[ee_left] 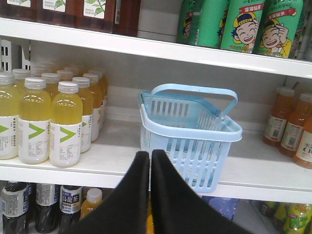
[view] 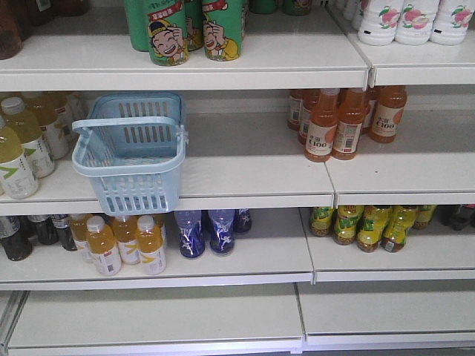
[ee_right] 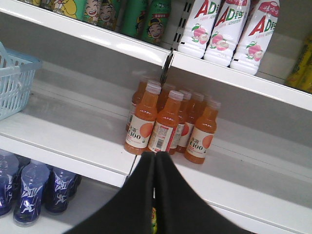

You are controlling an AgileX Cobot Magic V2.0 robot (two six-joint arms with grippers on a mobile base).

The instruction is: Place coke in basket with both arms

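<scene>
Showing the light blue basket (view: 137, 189) on the middle shelf (view: 252, 174) of a white store rack, its front wall jutting a little past the shelf's front edge. The basket's flat handle (ee_left: 195, 90) stands raised over its open top, and the slotted walls are seen from the left wrist camera (ee_left: 187, 156) and, at the frame's left edge, from the right wrist camera (ee_right: 12, 83).

Left of the basket, on the same shelf: yellow drink bottles (view: 18, 148) with white caps, near it but apart. Right of the basket, well apart on the same level: a cluster of orange juice bottles (view: 345, 122). Above the basket, one shelf up: green cartoon cans (view: 185, 30), and further right white bottles (view: 408, 18) with pink fruit prints. Below the basket, one shelf down: small orange bottles (view: 122, 245), blue bottles (view: 208, 231) just right of them, and dark bottles with white labels (view: 15, 237) to the left.

The left gripper (ee_left: 150, 154) is below and in front of the basket, its black wedge fingers (ee_left: 134, 195) pressed together with nothing between them. The right gripper (ee_right: 155, 154) is off to the basket's right, facing the orange juice bottles, fingers (ee_right: 180, 200) likewise closed flat on each other and holding nothing.
</scene>
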